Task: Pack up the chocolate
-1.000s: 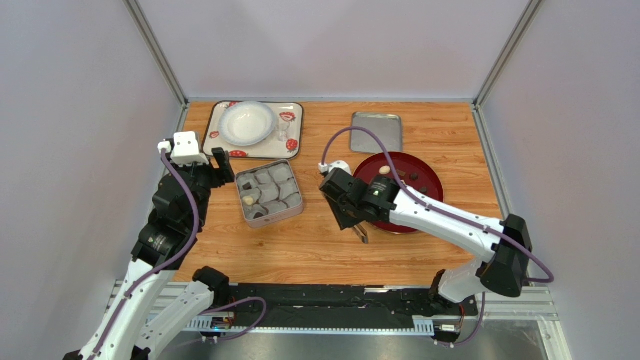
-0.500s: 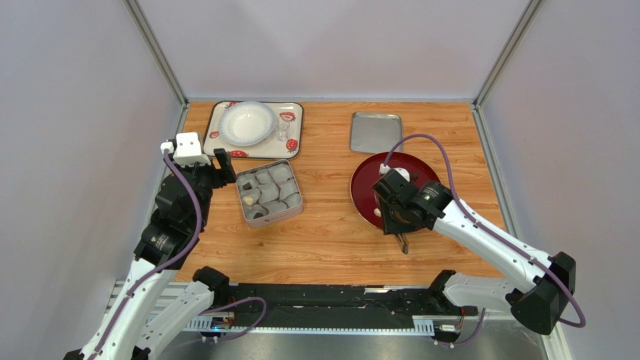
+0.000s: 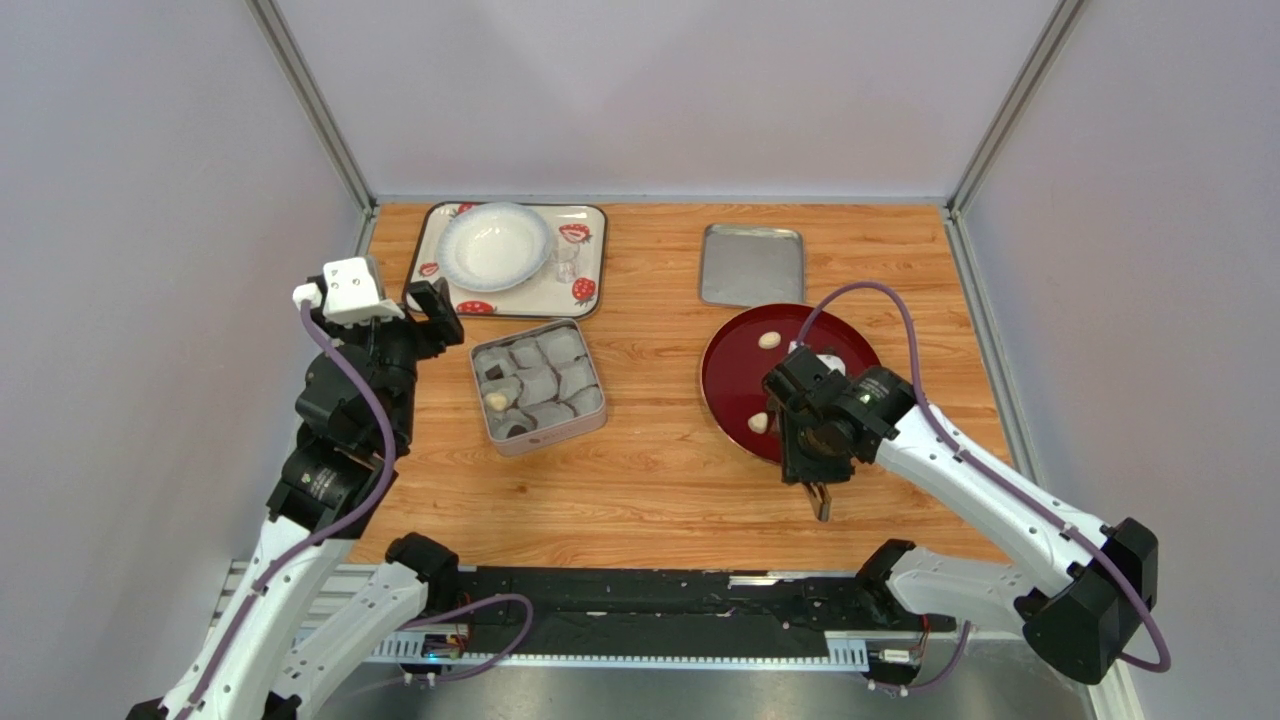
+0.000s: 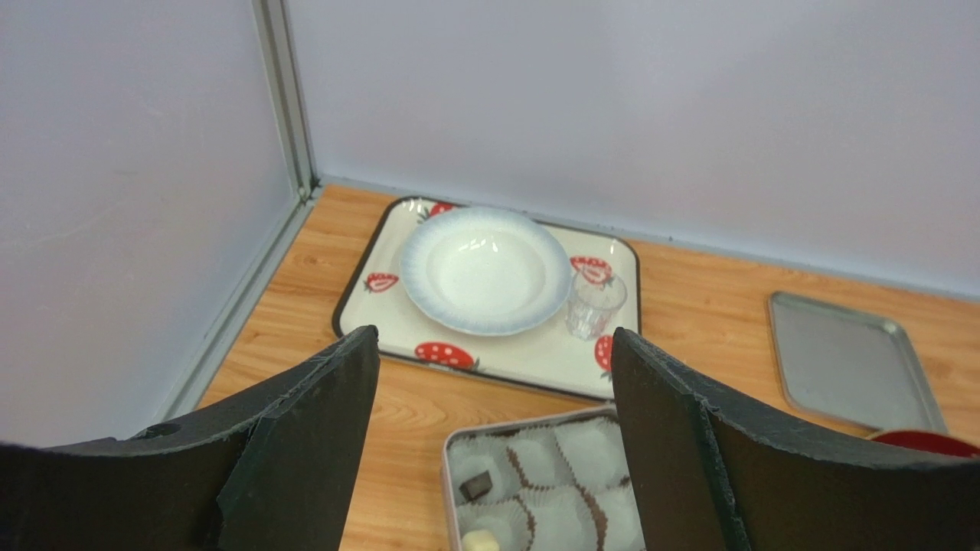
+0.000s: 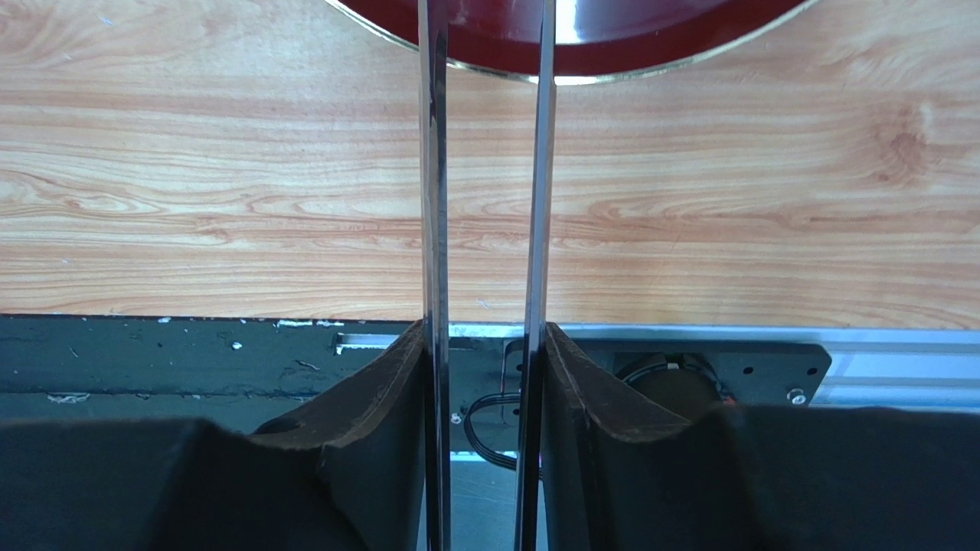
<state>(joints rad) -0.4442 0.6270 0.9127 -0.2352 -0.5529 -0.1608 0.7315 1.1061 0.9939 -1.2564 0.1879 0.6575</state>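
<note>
Tin (image 3: 559, 434) – paper cups (image 3: 559, 350), 3 choc (image 3: 495, 401); red plate (image 3: 729, 375) – cream pcs (image 3: 769, 341).

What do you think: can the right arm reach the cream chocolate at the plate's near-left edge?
Probably yes. The right gripper, holding tweezers, hangs over the plate's near rim; the chocolate lies uncovered just beside it, with nothing between.

free wood (image 3: 654, 458) btw tin (image 3: 559, 435), red plate (image 3: 732, 375)
</note>
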